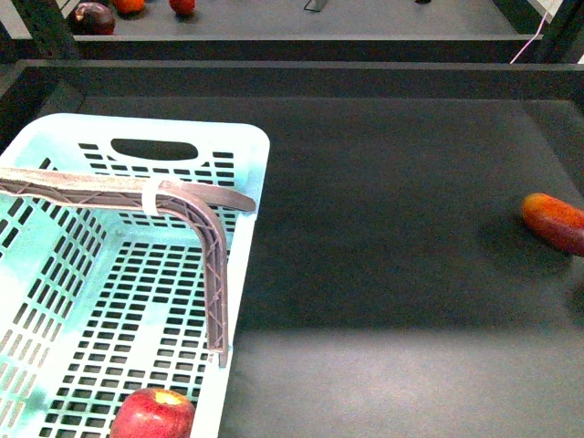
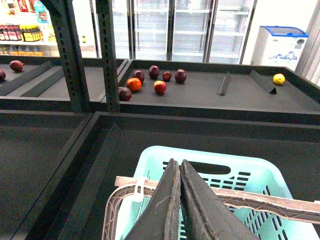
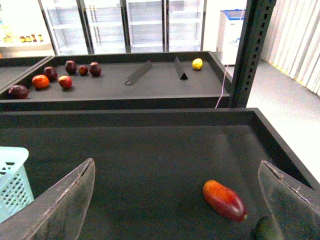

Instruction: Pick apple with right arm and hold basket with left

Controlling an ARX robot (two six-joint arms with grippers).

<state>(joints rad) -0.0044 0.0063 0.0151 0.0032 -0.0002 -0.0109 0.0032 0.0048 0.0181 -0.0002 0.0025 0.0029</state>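
The apple point(image 1: 153, 412), red with a pale stem dimple, lies inside the aqua basket point(image 1: 228, 137) at its near edge, low in the front view. The basket's brown lattice handle point(image 1: 215, 265) curves across its top. My left gripper point(image 2: 178, 165) is shut, its fingers pressed together, above the handle point(image 2: 260, 202) and the basket point(image 2: 220, 156). Whether it touches the handle I cannot tell. My right gripper point(image 3: 177, 172) is open and empty over the dark tray floor. A corner of the basket point(image 3: 12, 175) shows in the right wrist view. Neither gripper shows in the front view.
An elongated orange-red fruit point(image 1: 554, 222) lies on the dark tray at the right; it also shows in the right wrist view point(image 3: 224, 200), beside a dark green thing point(image 3: 265, 230). Raised tray walls point(image 1: 292, 78) bound the tray. Several fruits point(image 2: 150, 82) and a yellow fruit point(image 3: 197, 63) lie in the far tray.
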